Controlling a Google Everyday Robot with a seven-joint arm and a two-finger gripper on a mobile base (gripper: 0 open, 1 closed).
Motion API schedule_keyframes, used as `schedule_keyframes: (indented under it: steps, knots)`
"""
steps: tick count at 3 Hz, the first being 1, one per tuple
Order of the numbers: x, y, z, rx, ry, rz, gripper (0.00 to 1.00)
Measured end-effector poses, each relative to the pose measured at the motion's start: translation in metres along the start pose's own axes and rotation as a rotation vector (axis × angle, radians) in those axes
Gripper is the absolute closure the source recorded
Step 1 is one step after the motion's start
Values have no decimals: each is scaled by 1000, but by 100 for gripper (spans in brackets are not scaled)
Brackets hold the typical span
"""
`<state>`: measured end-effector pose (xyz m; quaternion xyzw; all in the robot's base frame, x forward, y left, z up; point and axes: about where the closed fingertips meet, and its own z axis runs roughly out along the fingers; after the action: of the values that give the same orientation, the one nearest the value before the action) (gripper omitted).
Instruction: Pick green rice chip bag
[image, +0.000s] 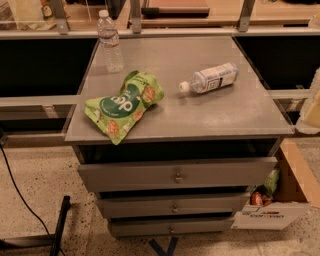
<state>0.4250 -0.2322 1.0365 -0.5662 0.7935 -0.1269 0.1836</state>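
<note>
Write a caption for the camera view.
Green rice chip bag, upright bottle and lying bottle on cabinet; gripper just in view at the right edge.

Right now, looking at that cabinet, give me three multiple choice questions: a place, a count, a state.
1. Where does the green rice chip bag lie on the cabinet top? A front left; B back right; C in a drawer.
2. How many bottles are on it? A one; B two; C four.
3. How is the right-hand bottle placed? A upright; B on its side; C upside down.
Answers: 1 A, it sits by the front left corner. 2 B, an upright bottle at the back left plus the right-hand one. 3 B, it lies flat, cap towards the bag. The gripper is just in view at the right edge.
</note>
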Motion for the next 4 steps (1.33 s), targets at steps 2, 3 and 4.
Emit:
schedule_keyframes:
  steps: [2,3,4]
  knots:
    - [-15,-8,18,7,0,-55,0]
    - [-39,-23,45,-20,-19,-140,0]
    - [-66,-38,76,-35,-70,-234,0]
